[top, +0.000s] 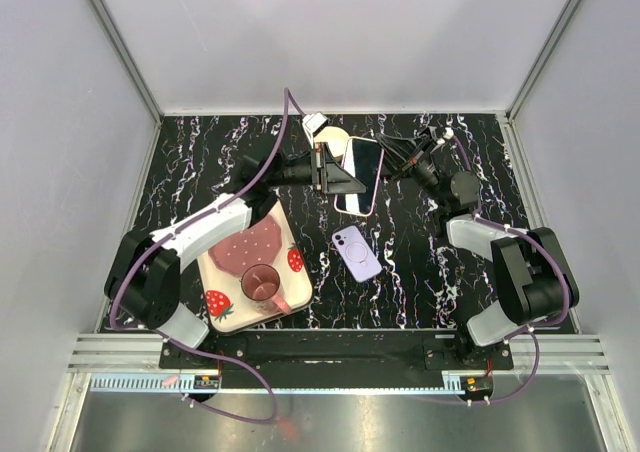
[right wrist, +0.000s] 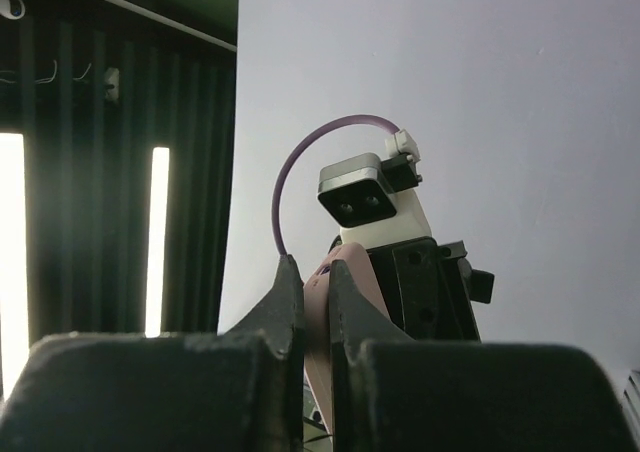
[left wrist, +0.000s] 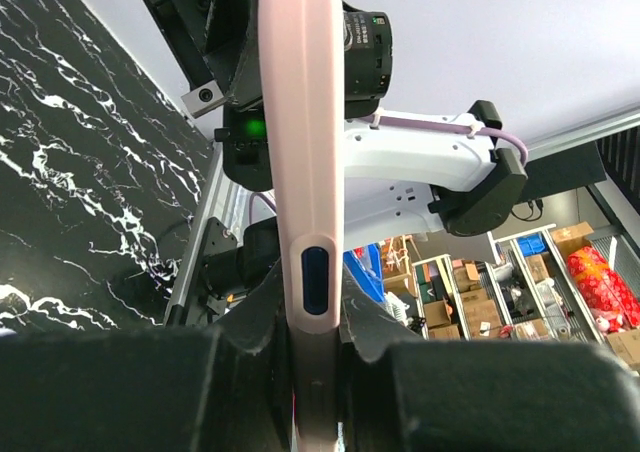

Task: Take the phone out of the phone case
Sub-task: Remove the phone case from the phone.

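A phone in a pale pink case [top: 359, 176] is held off the black marbled table [top: 420, 262] at the back middle, its dark screen facing up. My left gripper [top: 338, 177] is shut on its left long edge. In the left wrist view the pink case edge [left wrist: 305, 162] with a dark side button runs up between the fingers [left wrist: 240, 322]. My right gripper [top: 388, 168] is shut on the right edge. In the right wrist view the pink case [right wrist: 350, 282] is pinched between the fingertips [right wrist: 289, 297].
A lilac phone or case [top: 356, 252] lies flat on the table in front of the held phone. A pink strawberry-print item [top: 235, 307] with a round dark red piece [top: 262, 282] lies at front left, under the left arm. Grey walls surround the table.
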### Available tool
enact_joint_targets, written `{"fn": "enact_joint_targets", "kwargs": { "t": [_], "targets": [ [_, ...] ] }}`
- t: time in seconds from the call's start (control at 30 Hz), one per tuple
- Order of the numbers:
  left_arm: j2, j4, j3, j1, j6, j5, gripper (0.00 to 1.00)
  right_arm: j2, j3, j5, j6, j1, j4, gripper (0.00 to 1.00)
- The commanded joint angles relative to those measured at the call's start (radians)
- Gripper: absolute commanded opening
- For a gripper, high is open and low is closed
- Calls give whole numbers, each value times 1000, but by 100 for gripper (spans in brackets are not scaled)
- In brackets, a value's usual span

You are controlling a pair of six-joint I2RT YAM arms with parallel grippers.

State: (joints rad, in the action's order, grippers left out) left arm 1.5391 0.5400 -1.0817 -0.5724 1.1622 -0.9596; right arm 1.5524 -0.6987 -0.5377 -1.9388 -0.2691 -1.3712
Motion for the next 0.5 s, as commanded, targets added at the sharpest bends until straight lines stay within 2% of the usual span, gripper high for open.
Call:
{"fn": "enact_joint_targets", "kwargs": {
  "t": [0.0,0.2,0.33,0.47],
  "targets": [
    [-8,326,-107,8,54,-54,0,-3,-41,68,-230,-19,-190,0],
    [-4,586,-109,8,250,-44,0,29,-53,84,-239,-38,-193,0],
    [-37,601,-139,8,254,-41,0,46,-76,104,-255,-51,-195,0],
    [-100,533,-168,3,189,-50,0,58,-116,114,-273,-61,-196,0]
  ]
}}
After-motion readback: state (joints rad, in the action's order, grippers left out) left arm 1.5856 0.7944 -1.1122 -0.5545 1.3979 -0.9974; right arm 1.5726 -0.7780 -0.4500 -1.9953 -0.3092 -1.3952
